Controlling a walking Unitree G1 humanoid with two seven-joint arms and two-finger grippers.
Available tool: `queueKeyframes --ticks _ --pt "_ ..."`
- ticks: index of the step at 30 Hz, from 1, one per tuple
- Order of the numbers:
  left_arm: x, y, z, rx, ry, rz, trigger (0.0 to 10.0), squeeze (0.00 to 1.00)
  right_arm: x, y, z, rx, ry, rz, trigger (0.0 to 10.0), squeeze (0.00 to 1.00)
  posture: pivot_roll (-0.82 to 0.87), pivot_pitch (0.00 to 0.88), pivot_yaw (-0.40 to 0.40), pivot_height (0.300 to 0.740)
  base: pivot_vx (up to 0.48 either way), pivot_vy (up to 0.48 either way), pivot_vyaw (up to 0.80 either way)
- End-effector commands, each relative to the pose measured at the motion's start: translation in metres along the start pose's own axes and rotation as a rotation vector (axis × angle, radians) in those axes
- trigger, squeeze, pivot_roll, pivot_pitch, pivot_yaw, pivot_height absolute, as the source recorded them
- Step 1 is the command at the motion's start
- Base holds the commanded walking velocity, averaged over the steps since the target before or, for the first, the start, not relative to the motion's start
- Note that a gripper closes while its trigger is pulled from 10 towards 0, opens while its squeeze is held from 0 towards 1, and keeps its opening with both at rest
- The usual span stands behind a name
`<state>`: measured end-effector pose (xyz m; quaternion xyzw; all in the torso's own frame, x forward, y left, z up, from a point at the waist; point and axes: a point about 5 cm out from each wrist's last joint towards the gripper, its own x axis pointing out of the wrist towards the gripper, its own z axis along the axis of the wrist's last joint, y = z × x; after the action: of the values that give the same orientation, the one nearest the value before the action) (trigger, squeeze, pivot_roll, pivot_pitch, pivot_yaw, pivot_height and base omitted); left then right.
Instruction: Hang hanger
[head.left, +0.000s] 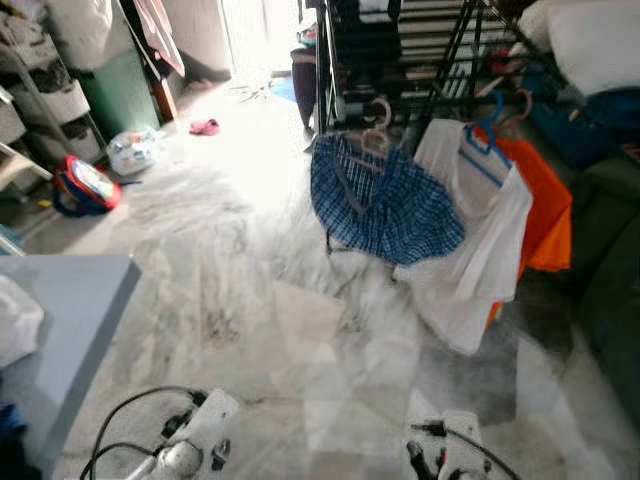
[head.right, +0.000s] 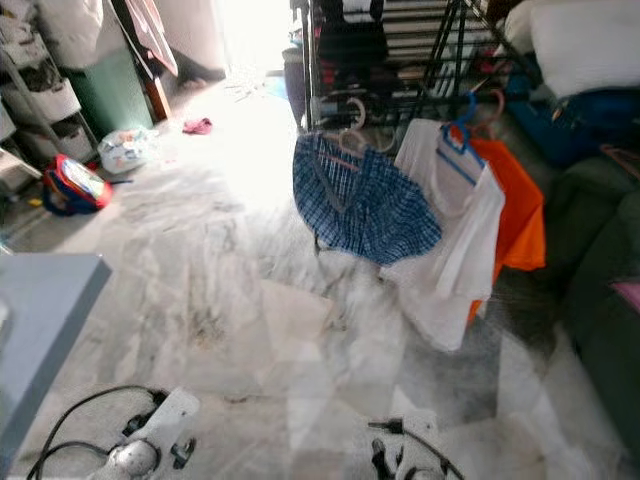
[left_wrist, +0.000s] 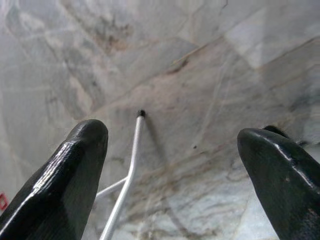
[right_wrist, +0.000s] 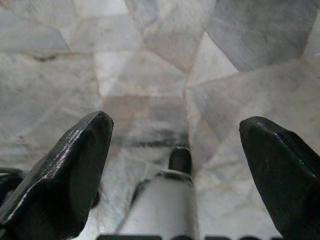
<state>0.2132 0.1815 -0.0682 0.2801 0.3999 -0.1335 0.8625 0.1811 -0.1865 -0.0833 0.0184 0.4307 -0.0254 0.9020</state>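
A dark metal rack (head.left: 400, 50) stands at the far side of the marble floor. Low on its front hang a blue plaid shirt (head.left: 385, 205) on a pink hanger (head.left: 377, 130), a white shirt (head.left: 480, 230) on a blue hanger (head.left: 487, 135), and an orange garment (head.left: 545, 210). Both arms hang low at the bottom of the eye views, well short of the rack. My left gripper (left_wrist: 172, 140) is open over the floor, and a thin white rod (left_wrist: 131, 165) with a dark tip stands on the floor beyond its fingers. My right gripper (right_wrist: 175, 130) is open, holding nothing.
A grey tabletop (head.left: 70, 310) juts in at the near left. A dark sofa (head.left: 610, 280) lines the right side. A red and blue bag (head.left: 85, 185), a white plastic bag (head.left: 135, 150) and a green bin (head.left: 120, 90) sit at the far left. Open marble floor (head.left: 250, 280) leads to the rack.
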Motion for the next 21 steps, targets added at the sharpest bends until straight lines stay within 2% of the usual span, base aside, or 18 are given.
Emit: queueKeyframes --ticks 1,16,21 --pt "0.001 0.005 0.002 0.018 -0.001 0.011 10.0 0.00 0.000 0.000 0.000 -0.002 0.003 0.001 10.0 0.00 -0.07 0.059 0.068 0.740 0.000 0.000 0.77" --pt "0.001 -0.005 0.004 0.017 -0.002 -0.008 10.0 0.00 -0.001 0.000 -0.003 -0.043 0.018 0.017 10.0 0.00 -0.07 0.078 0.055 0.740 0.000 0.000 0.79" --pt "0.001 -0.002 0.003 -0.051 0.002 0.000 10.0 0.00 -0.001 -0.001 -0.005 -0.047 0.030 0.016 10.0 0.00 -0.06 0.082 0.038 0.740 0.000 0.000 0.10"
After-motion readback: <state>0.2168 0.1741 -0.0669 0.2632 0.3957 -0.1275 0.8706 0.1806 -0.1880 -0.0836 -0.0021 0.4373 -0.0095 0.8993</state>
